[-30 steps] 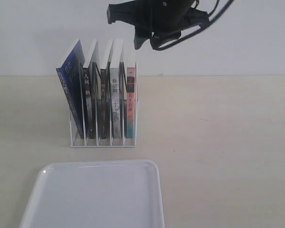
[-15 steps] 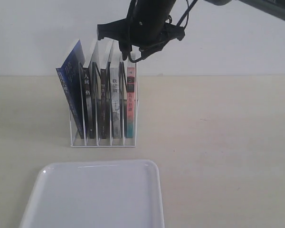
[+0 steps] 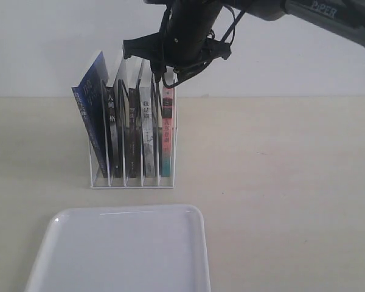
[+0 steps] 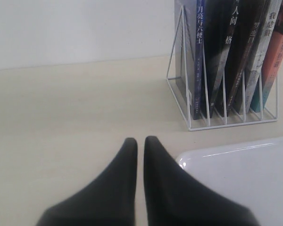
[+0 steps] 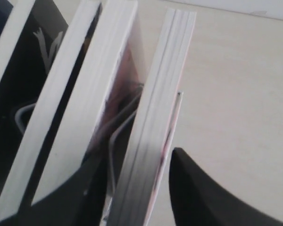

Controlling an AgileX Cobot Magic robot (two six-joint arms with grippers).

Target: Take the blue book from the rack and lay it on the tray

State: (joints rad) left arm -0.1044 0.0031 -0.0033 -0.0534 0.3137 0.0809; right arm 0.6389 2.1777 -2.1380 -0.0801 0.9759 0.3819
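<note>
We see a plain white wall [image 3: 42, 42] at the back, evenly lit. It meets a pale beige surface [image 3: 280, 182] with a faint grain that fills the rest of the view. Soft light leaves only weak shadows on it.

The exterior view's bottom edge cuts off the near part of the tray [image 3: 121, 255]. In the left wrist view we lose the tops of the books [image 4: 236, 56] past the frame, and the blue book [image 4: 198, 61] shows little beyond its spine. Close up, the right tool [image 5: 134, 157] looks blurred, its fingers cropped.
</note>
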